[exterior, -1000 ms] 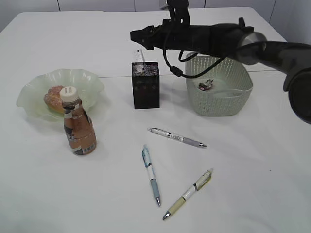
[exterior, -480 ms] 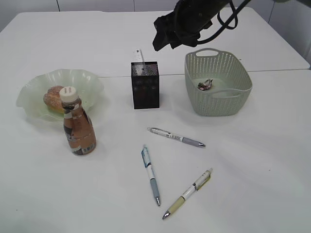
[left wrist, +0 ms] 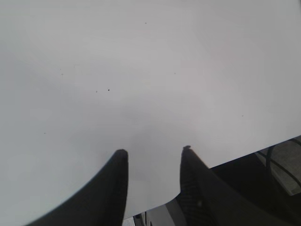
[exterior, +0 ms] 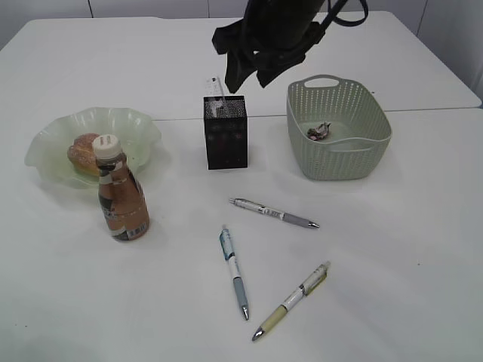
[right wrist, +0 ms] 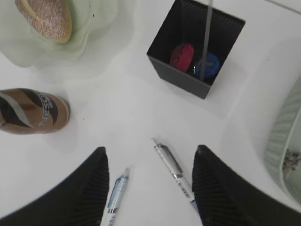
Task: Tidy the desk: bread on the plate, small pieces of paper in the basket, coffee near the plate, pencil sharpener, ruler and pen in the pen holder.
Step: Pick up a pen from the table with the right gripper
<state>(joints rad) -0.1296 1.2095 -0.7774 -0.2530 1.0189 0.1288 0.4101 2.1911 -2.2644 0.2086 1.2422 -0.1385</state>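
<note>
My right gripper (exterior: 247,81) hangs open and empty high above the black pen holder (exterior: 226,133); in its wrist view (right wrist: 151,149) the jaws stand wide apart. The holder (right wrist: 195,47) contains a red sharpener (right wrist: 181,54), a blue sharpener (right wrist: 207,66) and an upright ruler (exterior: 216,87). Three pens lie on the table: a grey one (exterior: 275,213), a blue one (exterior: 235,271) and a yellow-green one (exterior: 293,300). Bread (exterior: 82,151) lies on the green plate (exterior: 136,124). The coffee bottle (exterior: 121,198) stands next to the plate. My left gripper (left wrist: 154,150) is open over bare table.
A green basket (exterior: 339,162) at the right holds a crumpled paper piece (exterior: 320,131). The table's edge shows in the left wrist view (left wrist: 244,153). The left arm is out of the exterior view.
My right arm has swung from lying level over the pen holder to hanging with its gripper pointing down above it. The objects on the table have not moved.
</note>
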